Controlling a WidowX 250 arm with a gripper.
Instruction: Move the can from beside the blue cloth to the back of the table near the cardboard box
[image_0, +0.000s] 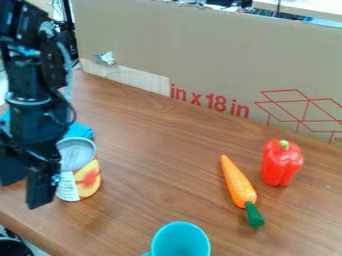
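Brown wood surface (153, 175) backed by cardboard (200, 50); can (80, 175) just right of pincer (25, 189), spread partway open, gripping nothing visible.

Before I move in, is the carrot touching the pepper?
Apart: the camera view shows a strip of tabletop between the carrot and the pepper.

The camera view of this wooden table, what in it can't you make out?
In the camera view:
- Blue thing: mostly hidden behind the can and the arm; I can't tell what it is.
- Turquoise cup: lower part cut off by the bottom edge.
- Silvery scrap on the cardboard: too small to identify.
- Dark object, lower left: cut off by the corner.
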